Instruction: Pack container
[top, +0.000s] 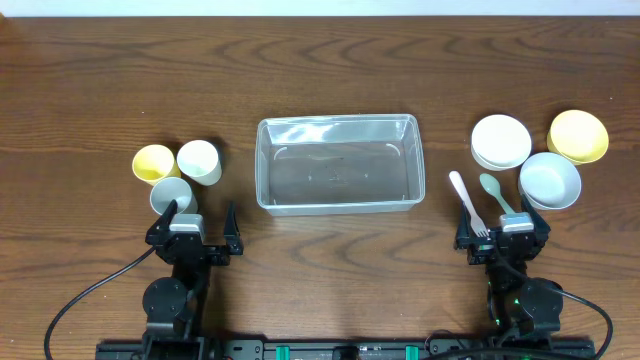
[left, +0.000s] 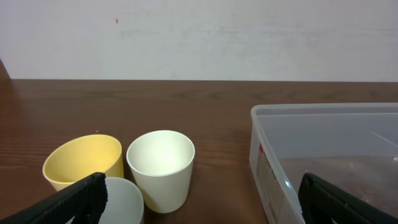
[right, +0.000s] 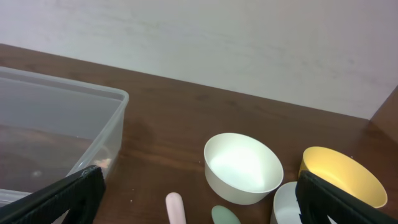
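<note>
Container (top: 340, 168) sits empty mid table (top: 100, 60), so packing hasn't started yet. Left gripper (top: 201, 215) and right gripper (top: 503, 225) are both spread wide, holding nothing. Next move, I'd guess: left drops over a cup, pinches the wall and lifts it in.

Count:
- three cups: yellow cup (top: 152, 162), white cup (top: 200, 160), pale cup (top: 170, 194)
- three bowls: white bowl (top: 501, 141), yellow bowl (top: 578, 135), pale bowl (top: 550, 179)
- one fork (top: 467, 203)
- one spoon (top: 496, 192)

Bright, even light on the dark brown wooden table (top: 100, 80), faint shadows, mild white glare on the clear rectangular plastic container (top: 340, 165), overhead view sharp, wrist views blurred nearest the lens
</note>
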